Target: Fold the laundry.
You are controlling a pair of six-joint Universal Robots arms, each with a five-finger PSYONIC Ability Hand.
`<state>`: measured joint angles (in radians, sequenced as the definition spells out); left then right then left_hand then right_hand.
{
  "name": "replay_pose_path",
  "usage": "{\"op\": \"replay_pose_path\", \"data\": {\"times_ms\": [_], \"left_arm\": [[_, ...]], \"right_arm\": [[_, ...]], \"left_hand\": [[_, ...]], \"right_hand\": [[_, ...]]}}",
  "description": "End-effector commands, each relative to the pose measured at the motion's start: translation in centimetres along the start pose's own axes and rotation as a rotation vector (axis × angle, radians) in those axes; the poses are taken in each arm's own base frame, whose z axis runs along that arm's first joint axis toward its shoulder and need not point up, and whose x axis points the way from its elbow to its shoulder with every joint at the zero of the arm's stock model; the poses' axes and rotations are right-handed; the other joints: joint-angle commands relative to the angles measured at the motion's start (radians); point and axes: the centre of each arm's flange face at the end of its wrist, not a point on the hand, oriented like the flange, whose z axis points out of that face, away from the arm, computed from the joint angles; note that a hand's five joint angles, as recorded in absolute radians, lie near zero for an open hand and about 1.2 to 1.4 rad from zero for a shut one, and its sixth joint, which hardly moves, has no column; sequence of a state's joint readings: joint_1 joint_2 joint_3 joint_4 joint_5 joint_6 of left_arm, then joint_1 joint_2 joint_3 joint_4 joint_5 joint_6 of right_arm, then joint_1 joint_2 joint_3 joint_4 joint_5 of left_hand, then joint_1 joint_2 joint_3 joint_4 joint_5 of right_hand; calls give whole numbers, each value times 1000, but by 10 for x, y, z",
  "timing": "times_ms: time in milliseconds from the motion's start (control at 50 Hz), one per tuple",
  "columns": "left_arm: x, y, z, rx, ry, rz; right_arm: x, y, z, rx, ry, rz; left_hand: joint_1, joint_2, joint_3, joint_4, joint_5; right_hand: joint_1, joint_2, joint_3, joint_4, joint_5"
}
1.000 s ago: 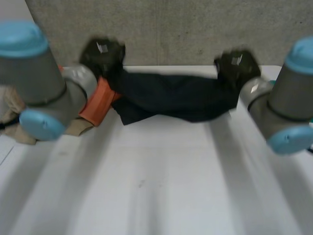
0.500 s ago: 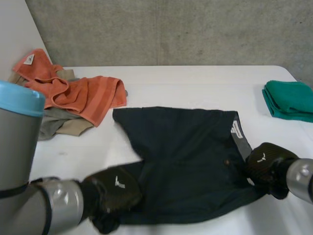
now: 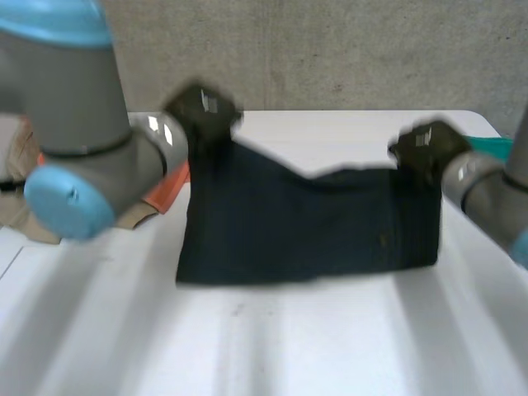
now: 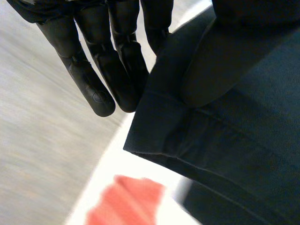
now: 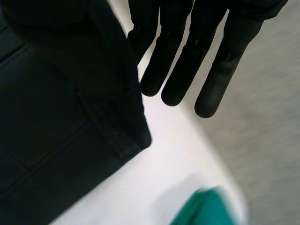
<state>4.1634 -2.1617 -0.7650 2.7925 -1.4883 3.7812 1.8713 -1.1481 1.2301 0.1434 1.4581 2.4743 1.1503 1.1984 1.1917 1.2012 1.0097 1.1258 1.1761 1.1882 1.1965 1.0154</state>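
Pinches one upper corner of the dark garment point(image 3: 305, 227) in the left hand point(image 3: 202, 107), fingers point(image 4: 101, 93) straight, thumb pressed over the cloth. Grips the other upper corner the same way in the right hand point(image 3: 425, 147), fingers point(image 5: 173, 84) likewise straight. Hangs spread between both hands over the white table point(image 3: 289, 346), probably to come down flat for folding. Just beside the left hand, an orange towel point(image 3: 169, 183); just past the right hand's fingertips, a green cloth point(image 5: 206, 208). Could catch either if swung wide.
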Motion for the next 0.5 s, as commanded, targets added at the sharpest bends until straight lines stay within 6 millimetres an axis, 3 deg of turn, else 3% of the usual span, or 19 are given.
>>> {"op": "replay_pose_path", "data": {"times_ms": [20, 40, 120, 200, 260, 340, 400, 500], "left_arm": [[-87, -96, 0, 469, -343, -43], [-103, -113, -6, 570, -405, -86], [-126, -135, -17, 724, -462, -167], [-138, -126, -14, 726, -475, -206], [-136, -115, -8, 688, -465, -225], [-128, -86, 7, 586, -435, -254], [-118, -53, 21, 492, -394, -279], [-76, 5, 40, 314, -250, -320]], "right_arm": [[78, -101, 15, 415, 355, 169], [96, -123, 10, 532, 427, 212], [120, -163, -8, 765, 520, 281], [118, -178, -16, 863, 531, 281], [108, -176, -13, 851, 506, 279], [85, -155, -1, 749, 441, 278], [61, -126, 11, 619, 373, 274], [10, -63, 26, 378, 226, 259]], "left_hand": [[246, 198, 205, 195, 212], [246, 198, 205, 195, 212], [246, 198, 205, 195, 212], [246, 198, 205, 195, 212], [246, 198, 205, 195, 212], [246, 198, 205, 195, 212], [246, 198, 205, 195, 212], [246, 198, 205, 195, 212]], "right_hand": [[270, 220, 208, 200, 206], [270, 220, 208, 200, 206], [270, 220, 208, 200, 206], [270, 220, 208, 200, 206], [270, 220, 208, 200, 206], [270, 220, 208, 200, 206], [270, 220, 208, 200, 206], [270, 220, 208, 200, 206]]}}
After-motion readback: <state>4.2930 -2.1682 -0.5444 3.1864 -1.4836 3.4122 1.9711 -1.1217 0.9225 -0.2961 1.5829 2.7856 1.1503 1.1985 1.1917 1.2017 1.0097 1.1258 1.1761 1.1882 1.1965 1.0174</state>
